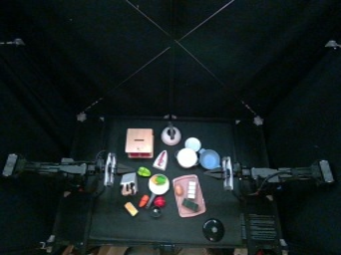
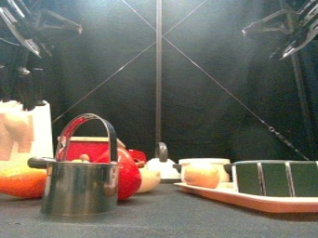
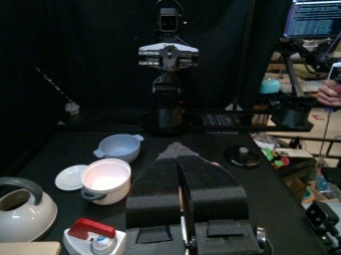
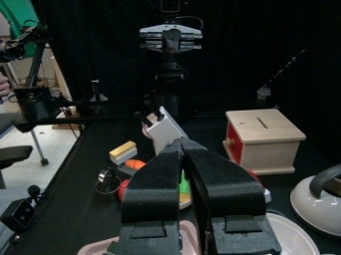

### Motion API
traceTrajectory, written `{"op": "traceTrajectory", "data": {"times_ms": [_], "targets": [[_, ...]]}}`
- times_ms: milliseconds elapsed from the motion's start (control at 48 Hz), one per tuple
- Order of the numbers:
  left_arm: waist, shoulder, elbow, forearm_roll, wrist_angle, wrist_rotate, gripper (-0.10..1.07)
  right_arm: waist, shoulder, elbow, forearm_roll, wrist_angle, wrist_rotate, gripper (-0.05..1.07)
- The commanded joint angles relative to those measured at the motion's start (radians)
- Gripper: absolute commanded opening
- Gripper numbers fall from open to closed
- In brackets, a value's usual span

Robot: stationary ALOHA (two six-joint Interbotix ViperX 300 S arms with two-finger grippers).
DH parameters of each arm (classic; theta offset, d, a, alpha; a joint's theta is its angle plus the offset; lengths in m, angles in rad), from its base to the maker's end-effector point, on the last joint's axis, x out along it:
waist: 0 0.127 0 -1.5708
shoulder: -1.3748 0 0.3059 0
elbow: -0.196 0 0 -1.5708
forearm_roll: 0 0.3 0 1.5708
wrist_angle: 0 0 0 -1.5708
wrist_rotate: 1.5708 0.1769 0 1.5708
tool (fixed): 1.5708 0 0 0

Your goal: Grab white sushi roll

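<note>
The white sushi roll (image 2: 202, 174) is a small pale stub on the pink tray (image 2: 236, 197), beside a dark roll (image 2: 271, 177). In the top view the roll (image 1: 184, 184) lies on the tray's (image 1: 194, 192) far part, right of table centre. My left gripper (image 1: 112, 171) hangs at the table's left side and my right gripper (image 1: 226, 171) at the right side, just right of the tray. Both are raised, empty and apart from the roll. The left gripper (image 3: 182, 164) and the right gripper (image 4: 177, 149) have their jaws together. The roll is hidden in both wrist views.
A steel kettle (image 2: 81, 181), a white knife block (image 2: 22, 130) and an orange carrot (image 2: 18, 182) stand front left. A wooden box (image 1: 139, 141), a second kettle (image 1: 170, 132), a white dish (image 1: 186, 156) and a blue bowl (image 1: 209, 157) sit at the back.
</note>
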Motion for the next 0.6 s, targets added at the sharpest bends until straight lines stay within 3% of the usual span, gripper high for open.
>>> {"op": "traceTrajectory", "data": {"times_ms": [0,312,583], "targets": [[0.0,0.012,-0.014,-0.002,-0.008,0.0,-0.02,-0.014,0.021,-0.017,-0.002,-0.006,0.002,0.08],[-0.005,0.021,-0.012,-0.002,-0.015,0.002,-0.02,-0.086,0.13,-0.009,0.035,-0.006,0.071,0.04],[-0.002,0.043,-0.014,0.028,-0.026,0.003,-0.02,-0.091,0.219,-0.017,0.038,0.015,0.241,0.04]]}}
